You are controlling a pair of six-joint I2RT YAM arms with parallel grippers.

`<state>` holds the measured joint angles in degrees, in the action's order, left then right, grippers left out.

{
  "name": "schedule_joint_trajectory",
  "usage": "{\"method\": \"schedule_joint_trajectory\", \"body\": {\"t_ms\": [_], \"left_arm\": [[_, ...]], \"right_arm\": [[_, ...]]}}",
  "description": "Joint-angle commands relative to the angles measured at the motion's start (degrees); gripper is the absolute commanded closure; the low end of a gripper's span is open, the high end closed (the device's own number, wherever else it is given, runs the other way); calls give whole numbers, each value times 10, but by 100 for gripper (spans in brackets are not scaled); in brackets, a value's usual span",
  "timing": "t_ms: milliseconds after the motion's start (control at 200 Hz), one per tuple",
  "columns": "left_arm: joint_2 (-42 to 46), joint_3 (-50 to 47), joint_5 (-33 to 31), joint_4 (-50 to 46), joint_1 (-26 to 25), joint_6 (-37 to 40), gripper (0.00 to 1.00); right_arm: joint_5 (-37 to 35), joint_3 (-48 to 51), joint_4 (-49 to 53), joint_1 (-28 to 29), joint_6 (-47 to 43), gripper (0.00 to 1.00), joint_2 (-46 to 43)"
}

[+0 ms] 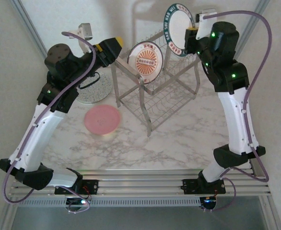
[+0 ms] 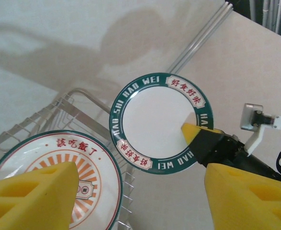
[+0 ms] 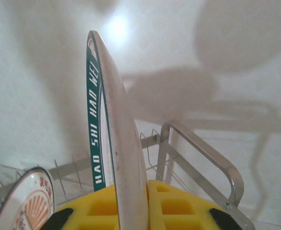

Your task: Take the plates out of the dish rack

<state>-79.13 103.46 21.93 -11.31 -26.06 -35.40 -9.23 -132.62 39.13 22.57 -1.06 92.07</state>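
I had the dish rack (image 1: 162, 96) toward the back of the bench (image 1: 188, 139), about midway across. The standing plate (image 1: 145, 61) sat on edge in the upper tier at the rack's left end. The raised plate (image 1: 179, 29) hung above the rack's far right corner, its edge between the fingers of my right hand (image 1: 192, 33). My left hand (image 1: 119, 47) hovered just left of the standing plate, apart from it. Left of the rack the near plate (image 1: 102, 119) lay flat, with the far plate (image 1: 95, 91) behind it, partly under my left arm.
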Motion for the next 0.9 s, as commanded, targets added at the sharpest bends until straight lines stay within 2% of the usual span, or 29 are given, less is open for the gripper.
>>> {"method": "schedule_joint_trajectory", "body": {"t_ms": [0,150,325,571,896], "left_arm": [[-32,21,47,27,-13,-26,30],[-78,57,89,29,-20,-45,28],[-116,70,141,77,-22,-100,25],[-158,94,183,117,-22,-158,25],[-169,98,179,128,-21,-170,27]], "right_arm": [[49,25,-69,-28,83,100,-47],[144,71,-106,-61,187,100,-82],[240,74,-132,-70,269,100,-82],[331,67,-148,-71,356,100,-57],[407,52,-151,-71,406,100,-24]]}}
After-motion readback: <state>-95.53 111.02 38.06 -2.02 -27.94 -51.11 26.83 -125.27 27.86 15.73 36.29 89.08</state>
